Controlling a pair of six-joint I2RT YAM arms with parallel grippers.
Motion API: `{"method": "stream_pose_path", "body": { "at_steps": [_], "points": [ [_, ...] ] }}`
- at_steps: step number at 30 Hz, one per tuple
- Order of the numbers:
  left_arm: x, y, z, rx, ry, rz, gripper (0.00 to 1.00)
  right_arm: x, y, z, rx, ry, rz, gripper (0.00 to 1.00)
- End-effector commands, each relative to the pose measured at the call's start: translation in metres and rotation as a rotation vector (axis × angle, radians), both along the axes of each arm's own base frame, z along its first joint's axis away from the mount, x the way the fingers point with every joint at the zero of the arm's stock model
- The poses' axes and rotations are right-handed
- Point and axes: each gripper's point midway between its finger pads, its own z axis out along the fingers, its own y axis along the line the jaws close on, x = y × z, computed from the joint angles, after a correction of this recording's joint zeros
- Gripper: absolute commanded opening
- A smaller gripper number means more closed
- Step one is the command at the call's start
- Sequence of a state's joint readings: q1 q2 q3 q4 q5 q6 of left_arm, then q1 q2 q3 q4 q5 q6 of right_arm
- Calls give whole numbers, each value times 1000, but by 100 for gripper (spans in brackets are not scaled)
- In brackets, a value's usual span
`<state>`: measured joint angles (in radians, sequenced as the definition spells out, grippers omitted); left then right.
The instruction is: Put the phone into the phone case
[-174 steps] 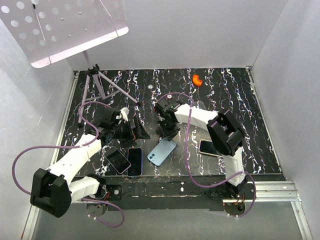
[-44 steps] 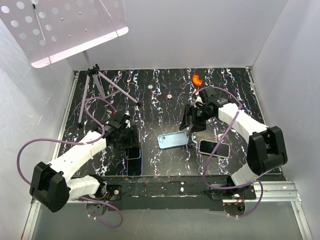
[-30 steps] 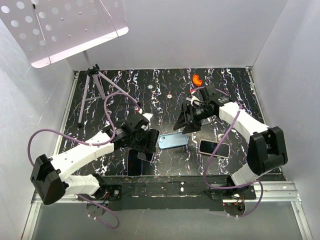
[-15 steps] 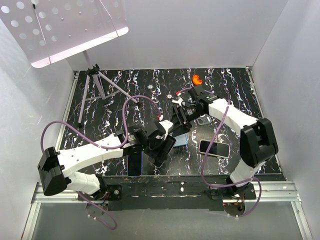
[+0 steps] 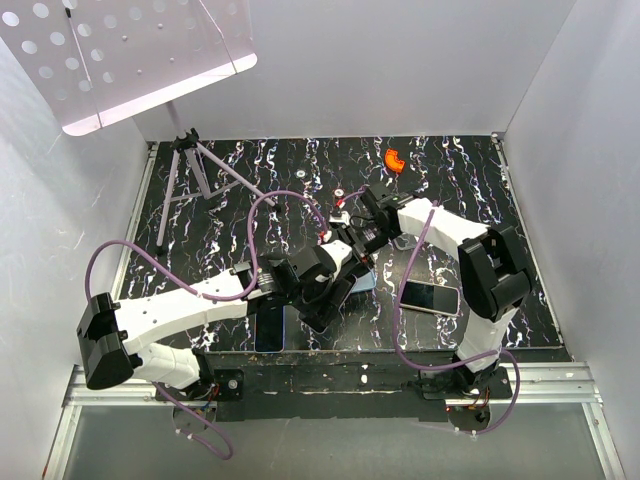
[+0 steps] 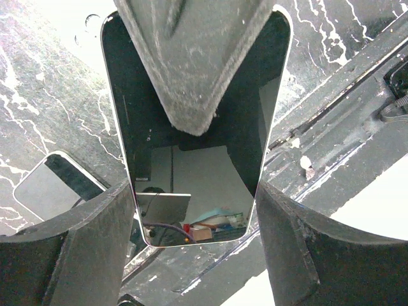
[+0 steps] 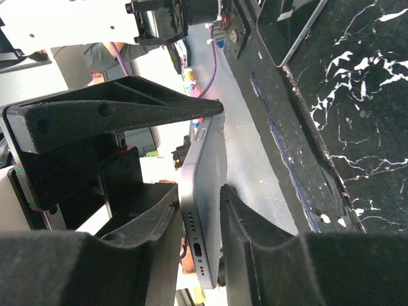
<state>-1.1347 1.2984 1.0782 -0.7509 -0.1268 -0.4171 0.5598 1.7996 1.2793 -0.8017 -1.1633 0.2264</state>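
Over the middle of the table, the left gripper clamps the phone across its width, the right gripper pinches its two faces, long axis lying along the right fingers, port end toward the right wrist, blue phone case just below.

My counter reads black, veined all over with white marbling. The phone shows a glossy black screen inside a thin silver rim. The phone case is light blue. Both arms are white with black joints, trailing purple cables. One small piece is bright orange.
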Motion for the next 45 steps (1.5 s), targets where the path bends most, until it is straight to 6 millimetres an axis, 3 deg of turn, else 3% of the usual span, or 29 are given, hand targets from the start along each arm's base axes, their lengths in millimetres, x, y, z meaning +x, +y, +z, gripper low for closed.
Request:
{"method": "stream_pose_path", "body": {
  "at_steps": [1, 6, 12, 13, 14, 15, 16, 17, 19, 29, 33, 41, 45],
  "points": [
    [11, -12, 29, -76, -77, 12, 0, -8, 7, 15, 72, 19, 51, 33],
    [13, -12, 29, -75, -84, 20, 0, -9, 8, 14, 85, 34, 60, 2],
    [16, -7, 31, -77, -100, 47, 0, -8, 8, 14, 79, 18, 60, 1],
    [17, -6, 30, -70, -103, 54, 8, -7, 8, 13, 74, 12, 59, 1],
    [18, -6, 30, -69, -107, 59, 25, -7, 8, 12, 68, 10, 58, 1],
    [18, -5, 30, -66, -108, 66, 57, -6, 8, 12, 63, 7, 56, 1],
    [19, -3, 29, -59, -108, 80, 77, -5, 8, 12, 61, -1, 54, 1],
    [21, -1, 27, -52, -106, 100, 88, -5, 8, 10, 51, -7, 51, 1],
    [24, 4, 24, -31, -109, 140, 98, -3, 8, 8, 31, -23, 42, 1],
    [42, 20, 36, -83, -109, 304, 98, 18, -1, -12, -104, -151, -96, 1],
    [49, 33, 40, -166, -70, 370, 98, 28, -10, -10, -113, -213, -195, 1],
    [57, 63, 33, -361, 71, 485, 98, 54, -45, 4, -129, -399, -466, 1],
    [52, 64, 22, -425, 167, 492, 98, 64, -68, 13, -109, -446, -618, 1]
  ]
}}
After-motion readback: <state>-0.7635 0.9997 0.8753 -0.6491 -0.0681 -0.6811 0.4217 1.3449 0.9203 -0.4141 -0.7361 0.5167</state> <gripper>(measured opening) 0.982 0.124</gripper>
